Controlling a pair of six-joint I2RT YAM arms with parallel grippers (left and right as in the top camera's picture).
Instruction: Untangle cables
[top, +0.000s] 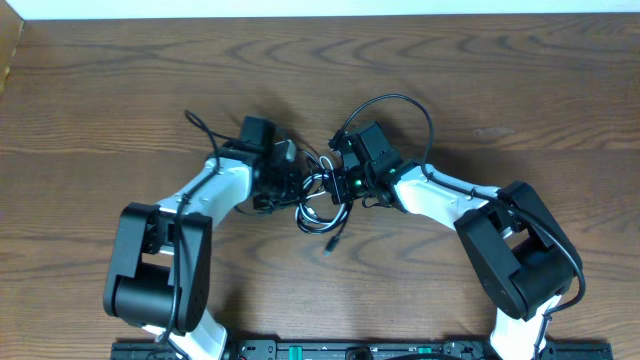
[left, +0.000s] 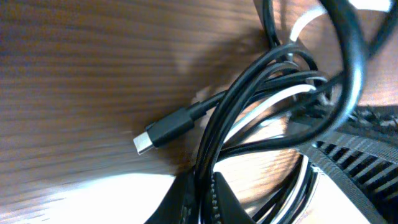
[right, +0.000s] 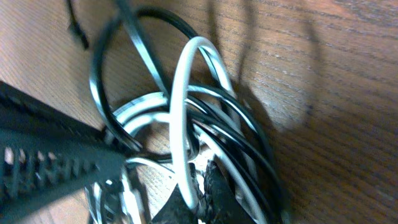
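The black cable (top: 318, 218) and the white cable (top: 322, 191) lie tangled in loops at the table's middle, between both grippers. My left gripper (top: 283, 180) is shut on strands of the black cable (left: 242, 99), whose plug end (left: 163, 132) lies on the wood. White cable (left: 273, 99) runs under the black loops there. My right gripper (top: 340, 172) is shut on a loop of the white cable (right: 184, 106), with black cable (right: 118, 46) loops wound around it. Another black plug end (top: 329, 245) lies toward the front.
The wooden table (top: 520, 80) stretches around the tangle. The arms' own thicker black wires arc above each wrist, on the left (top: 200, 128) and on the right (top: 400, 100). The other gripper's ribbed body (right: 43, 155) fills the right wrist view's lower left.
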